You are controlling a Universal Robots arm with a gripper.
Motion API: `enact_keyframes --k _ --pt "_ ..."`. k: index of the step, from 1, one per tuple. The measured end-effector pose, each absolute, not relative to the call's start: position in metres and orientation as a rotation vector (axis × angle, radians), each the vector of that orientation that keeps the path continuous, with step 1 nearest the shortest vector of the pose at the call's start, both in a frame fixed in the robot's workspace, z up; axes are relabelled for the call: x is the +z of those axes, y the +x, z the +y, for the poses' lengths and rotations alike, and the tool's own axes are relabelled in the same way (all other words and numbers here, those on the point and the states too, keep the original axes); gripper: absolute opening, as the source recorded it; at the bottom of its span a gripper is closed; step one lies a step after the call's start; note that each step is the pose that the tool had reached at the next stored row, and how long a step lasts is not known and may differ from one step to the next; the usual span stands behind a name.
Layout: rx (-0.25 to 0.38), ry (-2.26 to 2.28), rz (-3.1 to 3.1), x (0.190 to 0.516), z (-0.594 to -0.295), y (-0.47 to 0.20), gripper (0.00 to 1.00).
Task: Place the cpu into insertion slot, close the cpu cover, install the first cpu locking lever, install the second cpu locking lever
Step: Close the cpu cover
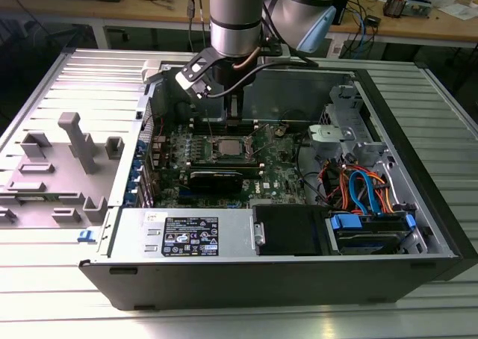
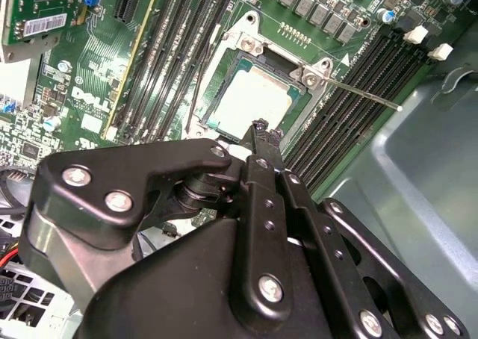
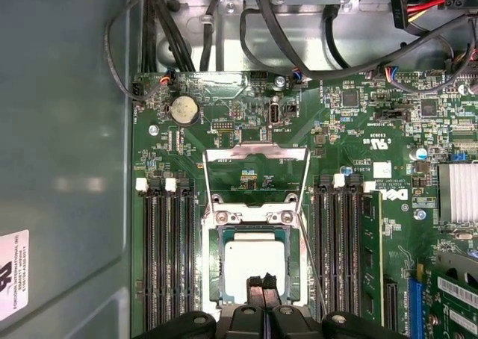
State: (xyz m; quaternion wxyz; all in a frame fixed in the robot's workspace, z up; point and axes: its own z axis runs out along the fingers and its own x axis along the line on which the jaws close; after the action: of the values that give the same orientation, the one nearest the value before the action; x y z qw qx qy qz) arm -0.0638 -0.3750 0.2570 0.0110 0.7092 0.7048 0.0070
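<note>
The insertion slot (image 3: pixel 212 268) holds the dull silver cpu (image 1: pixel 227 149), mid-frame in the exterior view; cpu cover (image 3: pixel 256 153) stands open; hand (image 3: pixel 262 282) clenched, empty.

From here I see a ribbed, silvery metal table (image 1: pixel 52 287) carrying an open black computer case (image 1: pixel 299 279), laid on its side with its inside facing up. Just beside the case, toward the exterior view's left, a pale grey fixture plate (image 1: pixel 45 193) with upright blocks and posts lies on the table.

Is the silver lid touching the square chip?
Apart. In the first wrist view the cpu cover is flipped open beyond the cpu, board showing through its window.
</note>
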Motion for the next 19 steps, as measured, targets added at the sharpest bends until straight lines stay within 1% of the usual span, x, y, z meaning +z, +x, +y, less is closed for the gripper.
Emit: enact_keyframes --k 19 --pt "0.022 2.213 2.199 0.2634 -0.375 -0.0638 0.11"
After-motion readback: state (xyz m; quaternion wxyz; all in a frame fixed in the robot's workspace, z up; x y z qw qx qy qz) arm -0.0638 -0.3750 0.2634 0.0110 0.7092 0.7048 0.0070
